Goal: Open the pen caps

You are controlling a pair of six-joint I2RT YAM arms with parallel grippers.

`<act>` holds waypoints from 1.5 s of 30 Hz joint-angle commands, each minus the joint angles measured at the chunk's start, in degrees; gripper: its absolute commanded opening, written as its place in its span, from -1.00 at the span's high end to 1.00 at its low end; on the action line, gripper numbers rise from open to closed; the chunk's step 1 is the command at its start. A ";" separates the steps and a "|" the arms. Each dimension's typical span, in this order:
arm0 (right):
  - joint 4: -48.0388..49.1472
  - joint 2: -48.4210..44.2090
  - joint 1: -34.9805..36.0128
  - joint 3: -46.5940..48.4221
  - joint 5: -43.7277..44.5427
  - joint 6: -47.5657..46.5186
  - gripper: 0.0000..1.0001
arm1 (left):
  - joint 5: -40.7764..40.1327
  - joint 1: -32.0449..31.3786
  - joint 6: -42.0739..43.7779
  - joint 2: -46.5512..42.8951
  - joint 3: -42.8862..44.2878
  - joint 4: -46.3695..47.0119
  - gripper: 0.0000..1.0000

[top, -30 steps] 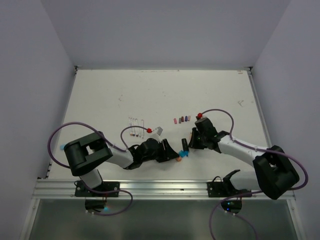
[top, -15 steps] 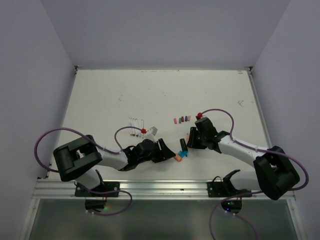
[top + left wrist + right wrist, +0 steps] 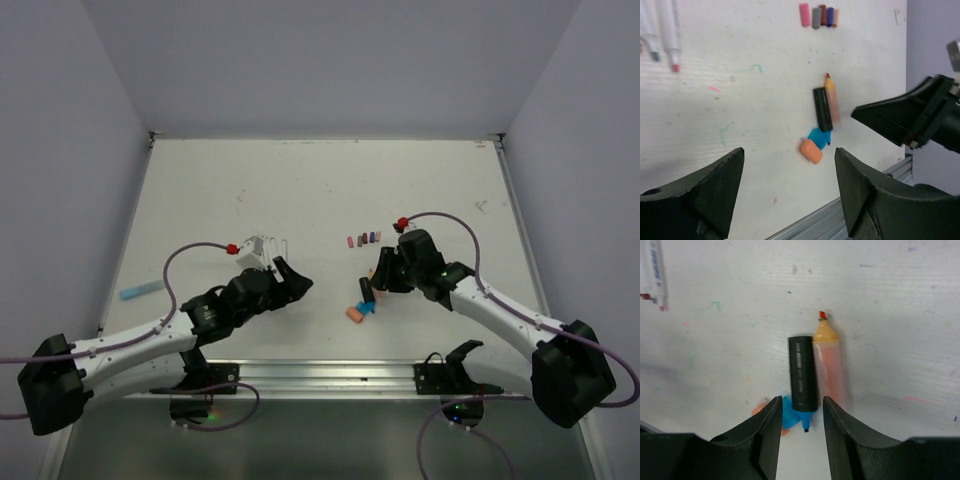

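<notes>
Overhead view: the left gripper (image 3: pixel 296 274) has withdrawn from the centre of the frame toward the upper left. This leaves the orange cap (image 3: pixel 353 314) and the blue cap (image 3: pixel 368 306) lying loose on the table (image 3: pixel 200 200) at lower centre. The right gripper (image 3: pixel 376 278) remains above the black marker (image 3: pixel 366 291). Left wrist view: the left fingers (image 3: pixel 715 185) are spread wide with nothing between them. Both caps lie detached just below the black marker and the salmon marker (image 3: pixel 833 105). A row of small caps (image 3: pixel 818 15) sits at the top edge. Right wrist view: the right fingers (image 3: pixel 765 435) stand partly apart and empty over the black marker's bare blue tip. Both markers appear uncapped, so this step is judged complete.
</notes>
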 commanded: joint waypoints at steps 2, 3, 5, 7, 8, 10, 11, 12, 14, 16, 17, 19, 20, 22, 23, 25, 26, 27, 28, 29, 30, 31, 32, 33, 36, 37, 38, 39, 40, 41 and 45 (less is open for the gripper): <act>-1.52 -5.16 -0.15 5.80 -7.16 -1.04 0.17 | -5.02 7.02 1.41 -7.58 1.52 -15.66 -0.52; -2.31 -5.87 -0.15 6.24 -7.61 -0.95 0.17 | -5.20 8.27 1.41 -8.37 1.70 -18.64 -0.52; -4.68 -7.28 -0.06 7.91 -8.48 -0.78 0.17 | -5.64 11.60 2.20 -9.09 3.27 -21.55 -0.54; -7.67 -9.13 -0.15 9.05 -9.10 -0.86 0.17 | -5.46 14.07 4.66 -6.37 6.60 -26.29 -0.55; -8.46 -9.65 -0.07 9.93 -9.89 -1.04 0.17 | -5.38 17.30 5.62 -5.14 8.01 -27.97 -0.57; -10.92 -11.15 -0.06 10.46 -10.25 -1.56 0.17 | -6.60 20.75 7.91 -2.24 10.21 -31.93 -0.72; -11.45 -11.76 -0.06 10.73 -10.33 -1.74 0.17 | -7.74 23.81 8.01 -1.45 12.40 -33.33 -0.85; -12.59 -12.55 -0.06 10.73 -10.33 -1.92 0.16 | -9.23 25.23 8.09 -0.05 13.29 -35.78 -0.99; -13.74 -12.82 0.02 10.90 -10.42 -2.62 0.16 | -9.77 30.39 8.35 1.19 15.92 -37.64 -1.00; -15.58 -12.56 -0.06 11.17 -10.60 -3.50 0.16 | -5.83 37.76 12.30 2.60 16.81 -35.47 -1.00; -16.11 -12.47 -0.06 11.34 -10.69 -3.76 0.16 | -4.07 40.51 14.31 3.39 17.51 -34.32 -1.00; -16.73 -12.47 -0.07 11.35 -11.13 -3.94 0.16 | -0.29 49.62 15.39 7.07 18.83 -34.14 -1.00; -16.91 -12.47 -0.15 11.52 -11.13 -4.11 0.16 | -0.10 52.03 15.48 8.74 20.92 -34.66 -1.00; -17.61 -12.39 -0.15 11.61 -10.69 -4.90 0.16 | -5.70 56.60 12.33 14.19 24.09 -40.70 -1.00; -17.79 -12.04 -0.15 11.70 -10.34 -5.25 0.16 | -7.99 58.28 9.35 15.60 26.55 -44.21 -1.00; -18.40 -11.07 -0.15 12.05 -9.37 -6.13 0.16 | -12.83 59.69 5.65 18.68 27.97 -46.95 -1.00; -18.49 -10.72 -0.15 12.14 -9.37 -6.40 0.16 | -13.63 60.22 2.07 19.39 28.85 -49.49 -1.00; -18.40 -10.28 -0.07 12.14 -9.37 -6.57 0.16 | -14.16 60.83 0.90 19.91 28.86 -49.95 -1.00; -18.32 -9.84 -0.15 12.22 -9.54 -6.84 0.16 | -14.42 61.71 -0.07 19.75 28.51 -49.87 -1.00; -18.05 -9.05 -0.07 12.31 -9.46 -6.84 0.16 | -14.95 61.98 -2.17 19.48 27.46 -49.35 -1.00; -18.05 -8.70 -0.06 12.40 -9.46 -7.10 0.17 | -16.78 62.16 -3.49 19.05 26.84 -49.34 -1.00; -18.05 -8.43 -0.15 12.57 -9.28 -7.28 0.16 | -17.93 62.68 -5.07 18.87 25.88 -49.69 -1.00; -18.22 -7.82 -0.07 12.75 -9.19 -7.37 0.16 | -18.99 63.12 -7.87 19.21 25.61 -50.91 -1.00; -18.31 -7.55 -0.06 12.93 -9.10 -7.98 0.16 | -20.82 64.00 -9.64 19.48 25.43 -52.14 -1.00; -19.10 -6.41 -0.06 13.45 -8.66 -8.95 0.16 | -21.19 66.72 -10.19 19.92 24.99 -52.25 -1.00; -19.11 -6.32 -0.06 13.72 -8.75 -9.12 0.16 | -21.46 67.16 -10.10 19.92 24.73 -52.07 -1.00; -19.28 -6.15 -0.15 13.81 -8.75 -9.21 0.16 | -22.07 67.52 -11.06 20.53 24.72 -52.41 -1.00; -19.28 -5.71 -0.07 13.98 -8.84 -9.30 0.17 | -22.07 68.74 -11.24 20.97 24.81 -52.68 -1.00; -19.19 -5.53 -0.06 14.07 -8.84 -9.48 0.17 | -21.90 69.36 -11.68 21.58 25.25 -52.86 -1.00; -19.11 -5.36 -0.06 14.16 -8.84 -9.48 0.17 | -20.77 70.06 -11.42 23.33 25.51 -52.68 -1.00; -18.49 -4.56 -0.07 14.60 -9.10 -9.56 0.17 | -19.88 73.05 -10.63 28.44 27.44 -51.98 -1.00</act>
